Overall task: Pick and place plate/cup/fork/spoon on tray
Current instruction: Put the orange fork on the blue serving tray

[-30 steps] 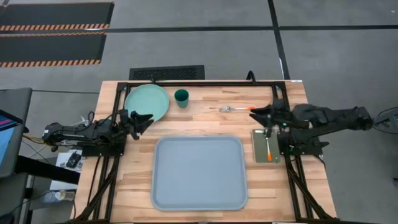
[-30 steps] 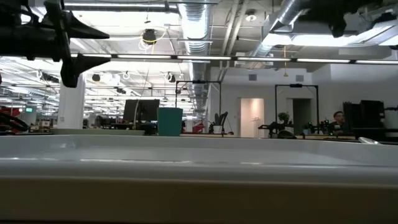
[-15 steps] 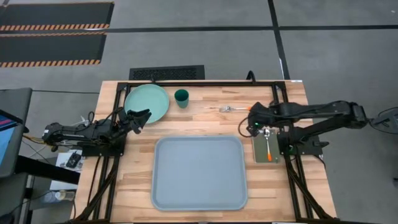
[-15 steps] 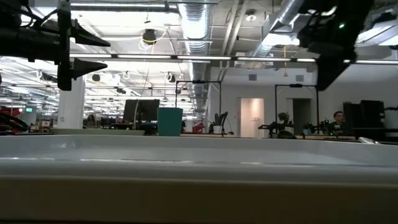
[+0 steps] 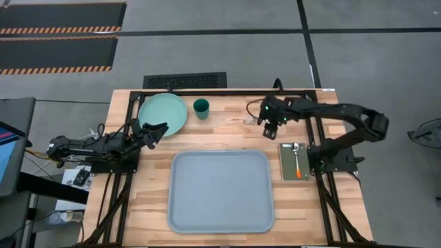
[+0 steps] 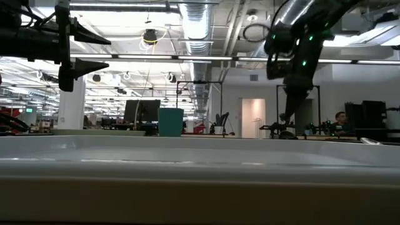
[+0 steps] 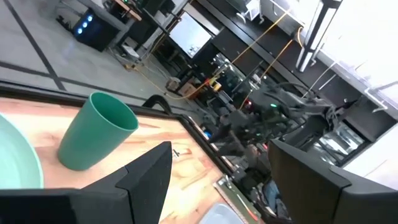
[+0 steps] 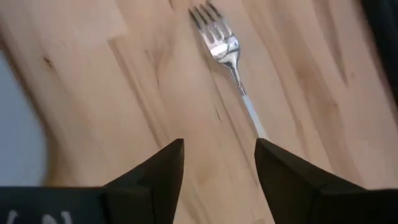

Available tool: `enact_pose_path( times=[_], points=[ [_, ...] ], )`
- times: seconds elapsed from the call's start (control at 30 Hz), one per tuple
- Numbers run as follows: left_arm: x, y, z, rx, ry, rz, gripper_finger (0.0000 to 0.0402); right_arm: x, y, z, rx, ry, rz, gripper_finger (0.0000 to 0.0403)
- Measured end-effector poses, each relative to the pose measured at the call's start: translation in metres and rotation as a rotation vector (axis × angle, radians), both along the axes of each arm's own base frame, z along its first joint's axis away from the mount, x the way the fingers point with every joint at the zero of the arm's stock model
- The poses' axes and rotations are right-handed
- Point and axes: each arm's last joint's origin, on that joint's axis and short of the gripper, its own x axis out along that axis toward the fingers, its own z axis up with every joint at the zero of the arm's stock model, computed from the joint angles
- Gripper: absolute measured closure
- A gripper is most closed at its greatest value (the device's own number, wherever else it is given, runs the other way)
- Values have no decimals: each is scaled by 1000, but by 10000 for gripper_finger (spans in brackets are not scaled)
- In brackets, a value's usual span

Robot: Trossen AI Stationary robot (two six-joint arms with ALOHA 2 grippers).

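Note:
The fork lies flat on the wooden table, tines toward the cup; in the high view only its tines show beside my right arm. My right gripper is open, points down over the fork's neck and touches nothing; it also shows in the high view. The mint-green plate and the teal cup stand at the far left. My left gripper is open and empty, just near of the plate. The spoon lies on a grey-green pad. The blue-grey tray lies near the front.
The tray's raised rim fills the foreground of the low view, with the cup behind it. Bare wood lies between the cup and the fork. The table frame's black bars run along the far edge. A person shows far back in the room.
My right gripper has come down and slightly left, to above the fork, and has tipped to point downward. The fork, spoon, plate and cup have stayed where they were.

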Motion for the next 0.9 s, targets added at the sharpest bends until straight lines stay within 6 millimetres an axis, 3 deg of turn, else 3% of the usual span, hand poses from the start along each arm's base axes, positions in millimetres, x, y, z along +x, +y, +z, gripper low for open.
enact_pose_path(
  times=[0.3,0.67,0.9],
  points=[
    [0,0,-1,7,15,1,148,-1,-39,-30,34,45,81,189],
    [0,1,-8,2,85,53,148,-8,-66,-66,105,153,76,194],
    [0,2,-8,6,88,64,148,-3,-81,-78,218,193,68,238]
  ],
)
